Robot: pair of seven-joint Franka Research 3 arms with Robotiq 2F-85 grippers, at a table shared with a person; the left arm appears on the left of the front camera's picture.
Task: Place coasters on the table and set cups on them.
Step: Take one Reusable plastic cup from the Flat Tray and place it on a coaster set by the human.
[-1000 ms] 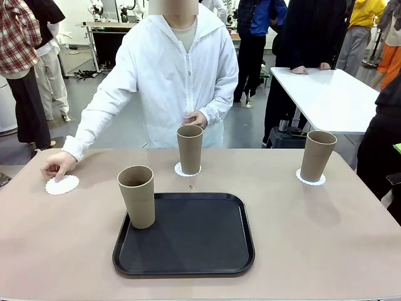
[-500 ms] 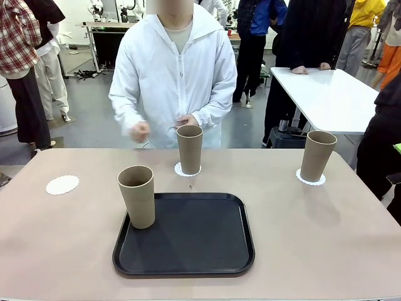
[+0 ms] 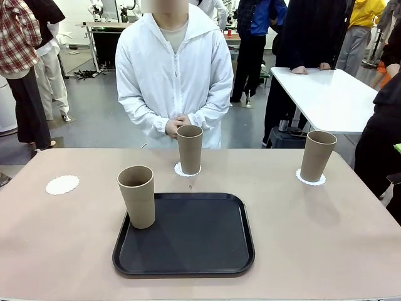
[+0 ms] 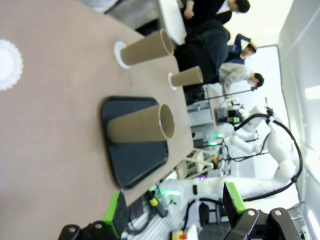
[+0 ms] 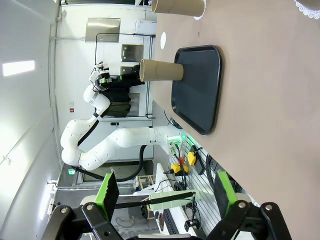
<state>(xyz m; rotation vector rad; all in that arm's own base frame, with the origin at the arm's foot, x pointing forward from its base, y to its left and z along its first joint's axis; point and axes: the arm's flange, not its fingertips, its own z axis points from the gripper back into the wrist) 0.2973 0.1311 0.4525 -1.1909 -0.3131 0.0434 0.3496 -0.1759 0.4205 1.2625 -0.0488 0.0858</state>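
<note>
On the beige table (image 3: 313, 238) stand three tan cups. One cup (image 3: 136, 196) rests on the left edge of the black tray (image 3: 188, 235). A second cup (image 3: 189, 149) stands on a white coaster (image 3: 181, 169) behind the tray, and a third cup (image 3: 317, 155) stands on a coaster (image 3: 311, 180) at the far right. A bare coaster (image 3: 62, 184) lies at the far left. My left gripper (image 4: 172, 207) hangs open above the table's edge, well off the tray cup (image 4: 141, 129). My right gripper (image 5: 165, 192) is open too, off the table, with nothing between its fingers.
A person in a white jacket stands at the far side with both hands (image 3: 177, 125) clasped just behind the centre cup. A white side table (image 3: 326, 94) and bystanders are behind at the right. My left arm (image 5: 110, 140) appears in the right wrist view.
The person's hand let go of the left coaster and drew back to the body, where both hands are now clasped. Cups, coasters and tray have not moved.
</note>
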